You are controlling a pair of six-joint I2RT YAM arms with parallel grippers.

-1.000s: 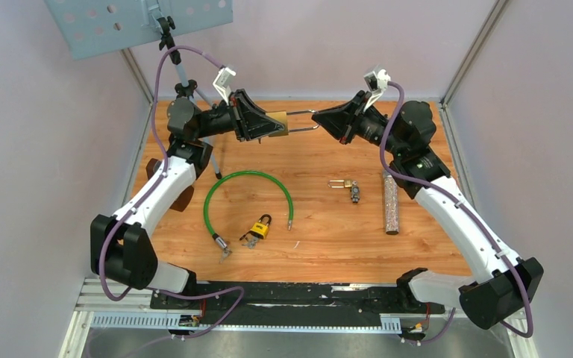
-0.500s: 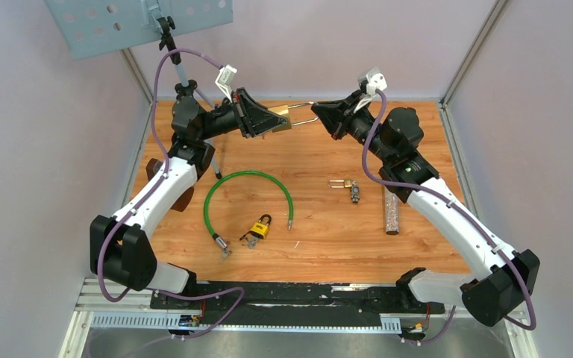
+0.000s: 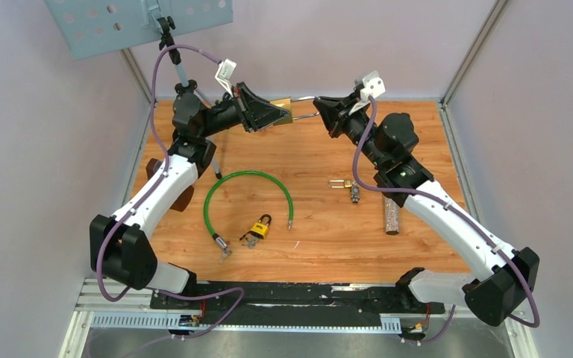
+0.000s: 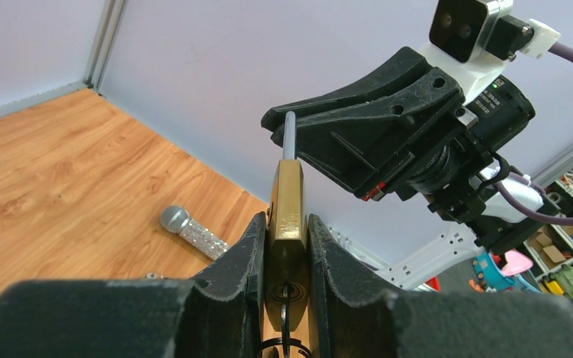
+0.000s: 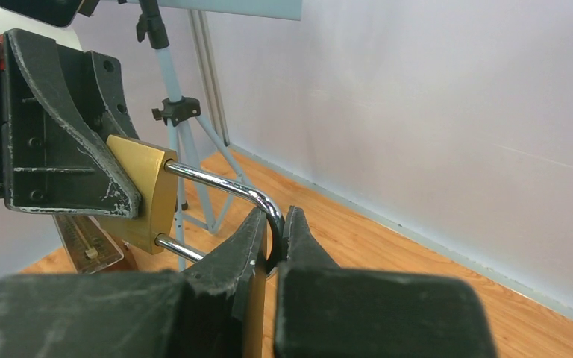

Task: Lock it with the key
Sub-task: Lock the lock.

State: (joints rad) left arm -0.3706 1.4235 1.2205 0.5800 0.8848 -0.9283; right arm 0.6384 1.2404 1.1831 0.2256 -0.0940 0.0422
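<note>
The left pincer (image 4: 287,230) is clenched on the flat brass padlock body (image 4: 288,198), steadying it in the air. At its 3 o'clock, the right pincer (image 5: 276,222) is clamped on the bend of the chrome shackle (image 5: 216,183), seemingly so it can be pressed home. The key (image 4: 286,309) appears seated in the keyway, above the 12 o'clock edge of the wooden desk (image 3: 328,239).

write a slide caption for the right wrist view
Right fingers pinch the shackle; left fingers clamp the padlock.
</note>
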